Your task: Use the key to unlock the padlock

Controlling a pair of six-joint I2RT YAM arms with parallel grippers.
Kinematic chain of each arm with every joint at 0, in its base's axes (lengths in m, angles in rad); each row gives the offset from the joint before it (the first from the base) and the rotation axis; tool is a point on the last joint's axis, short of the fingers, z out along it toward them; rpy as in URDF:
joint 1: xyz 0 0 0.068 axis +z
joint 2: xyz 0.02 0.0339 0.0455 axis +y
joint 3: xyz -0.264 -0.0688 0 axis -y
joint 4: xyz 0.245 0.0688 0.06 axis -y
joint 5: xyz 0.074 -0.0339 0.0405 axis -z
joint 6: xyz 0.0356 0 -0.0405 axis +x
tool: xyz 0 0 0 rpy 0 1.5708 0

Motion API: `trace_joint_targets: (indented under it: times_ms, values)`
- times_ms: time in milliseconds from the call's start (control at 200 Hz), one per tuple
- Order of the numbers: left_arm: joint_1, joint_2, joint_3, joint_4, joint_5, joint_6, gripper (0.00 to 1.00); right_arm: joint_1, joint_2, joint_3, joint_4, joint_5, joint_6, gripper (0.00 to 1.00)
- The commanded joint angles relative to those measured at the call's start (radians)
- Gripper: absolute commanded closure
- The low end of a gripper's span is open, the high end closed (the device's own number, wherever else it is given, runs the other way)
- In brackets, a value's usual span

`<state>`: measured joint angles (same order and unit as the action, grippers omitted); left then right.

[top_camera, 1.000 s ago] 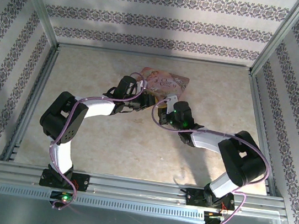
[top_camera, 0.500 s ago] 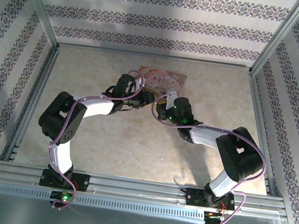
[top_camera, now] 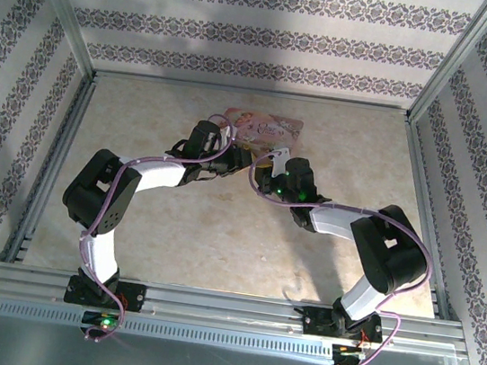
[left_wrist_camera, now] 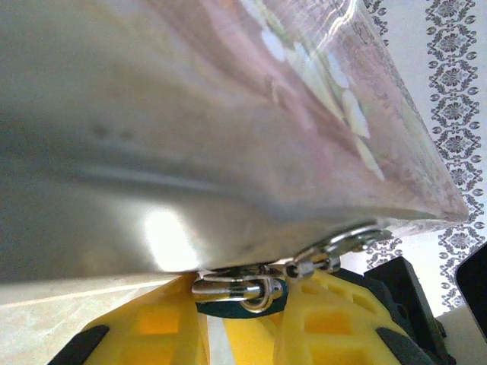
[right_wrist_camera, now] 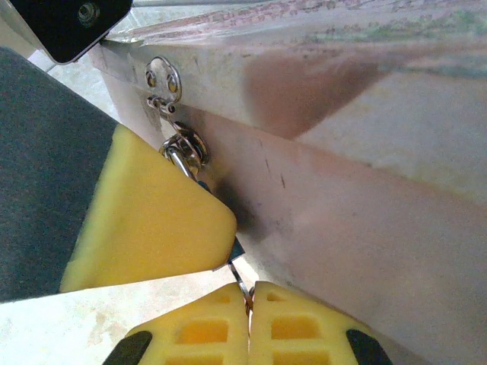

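The tin (left_wrist_camera: 190, 152) is glossy, mirror-smooth metal; the padlock (left_wrist_camera: 236, 289) polished silvery metal; the table (top_camera: 217, 242) matt, stone-like.

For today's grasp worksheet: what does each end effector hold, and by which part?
Left end effector: the padlock, clamped across its body. Right end effector: the thin key, pinched at its near end.

Beige table (top_camera: 217, 242) — pink tin box (top_camera: 269, 130) on it.

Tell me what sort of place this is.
Probably a robot test cell: aluminium frame posts, wallpaper-printed panels, and the left arm and right arm bolted to a rail.
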<state>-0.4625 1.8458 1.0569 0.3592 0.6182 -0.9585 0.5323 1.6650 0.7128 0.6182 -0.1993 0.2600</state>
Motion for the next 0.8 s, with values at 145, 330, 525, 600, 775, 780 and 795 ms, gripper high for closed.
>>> trace_joint_targets:
  times_ms: [145,330,525,600,775,780,795]
  values:
    - [-0.042,0.028,0.004,0.026,0.124,-0.02,0.89,0.027,0.007,0.004,0.227,-0.03,0.034,1.0]
    - [-0.043,0.055,0.001,0.045,0.128,-0.029,0.89,0.033,0.022,-0.03,0.236,-0.039,0.066,1.0]
    - [-0.042,0.091,-0.007,0.068,0.133,-0.048,0.89,0.039,0.05,-0.065,0.256,-0.038,0.094,1.0]
    - [-0.042,0.105,-0.009,0.074,0.133,-0.052,0.89,0.041,0.064,-0.07,0.259,-0.035,0.099,1.0]
    - [-0.042,0.131,-0.017,0.095,0.132,-0.062,0.89,0.045,0.104,-0.079,0.271,-0.028,0.112,1.0]
    - [-0.042,0.132,-0.017,0.097,0.131,-0.064,0.89,0.045,0.105,-0.079,0.272,-0.028,0.113,1.0]
    - [-0.042,0.134,-0.019,0.1,0.13,-0.064,0.89,0.044,0.108,-0.08,0.274,-0.028,0.114,1.0]
